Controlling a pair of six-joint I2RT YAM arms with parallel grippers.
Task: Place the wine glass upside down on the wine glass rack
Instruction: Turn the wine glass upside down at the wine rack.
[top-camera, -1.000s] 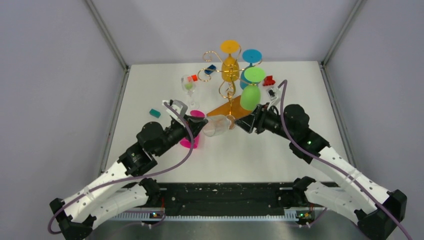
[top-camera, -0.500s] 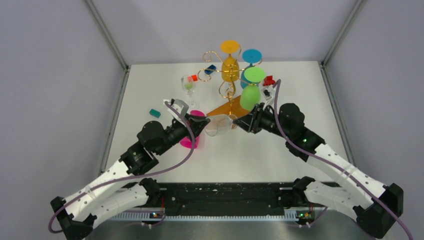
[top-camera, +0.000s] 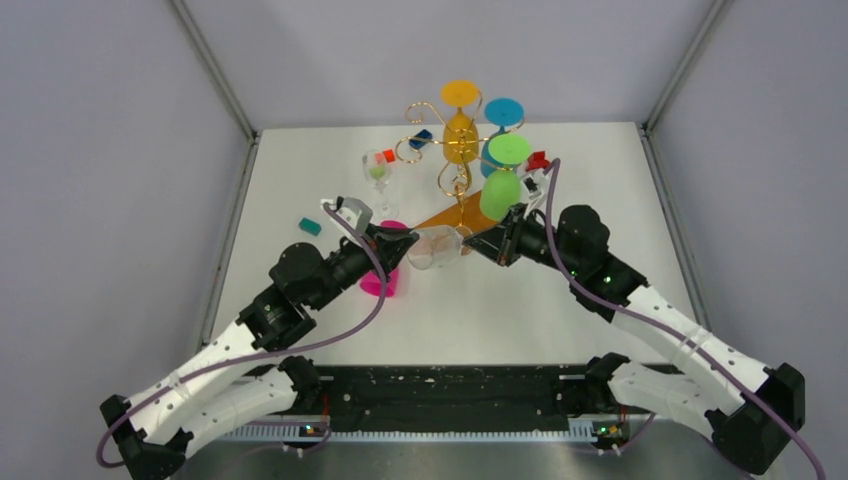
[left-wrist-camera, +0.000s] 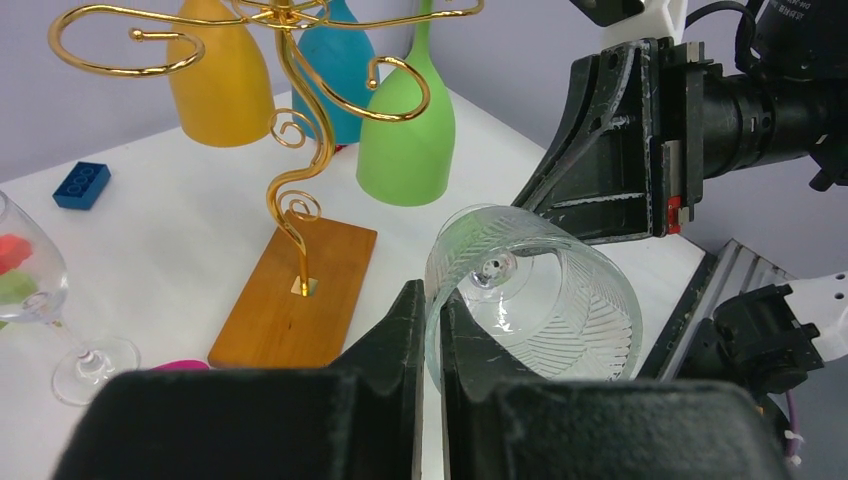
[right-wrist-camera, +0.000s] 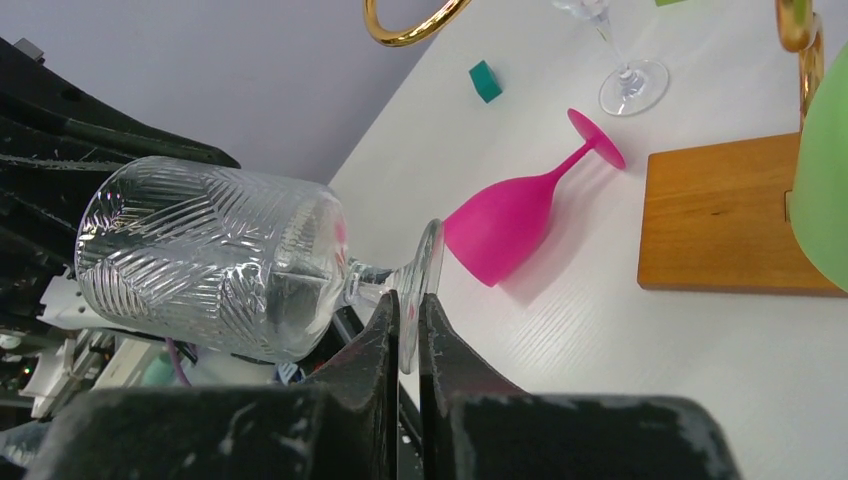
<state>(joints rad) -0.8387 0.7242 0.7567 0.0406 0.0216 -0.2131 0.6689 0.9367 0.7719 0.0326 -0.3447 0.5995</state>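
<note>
Behind the two grippers, on the far half of the white table (top-camera: 470, 310), we see the wine glass rack (left-wrist-camera: 320, 270), its gold wire post rising from an orange-brown wooden base. Three glasses hang upside down from its curled arms: a yellow glass (top-camera: 460, 138), a blue glass (top-camera: 503, 112) and a green glass (top-camera: 500, 193). The green one hangs lowest toward us, just beside the right gripper (right-wrist-camera: 410, 310) and between it and the post. A pink glass (right-wrist-camera: 510, 220) lies on its side on the table near the base's left corner, partly under the left arm in the top view. Scattered farther out are a teal block (top-camera: 310, 227), a blue brick (left-wrist-camera: 82, 185) and a red block (top-camera: 538, 160). Plain grey walls close the table in on three sides. A stemmed glass (top-camera: 378, 170) stands upright left of the rack, with red and green pieces seen through its bowl. The wine glass (top-camera: 433, 249), clear with a cut pattern, lies horizontal off the table, just in front of the rack's base, held at both ends. The left gripper (left-wrist-camera: 432, 310) is closed, pinching the bowl's rim. The right gripper is closed too, nipping the edge of the foot, so the stem points toward the right arm.
</note>
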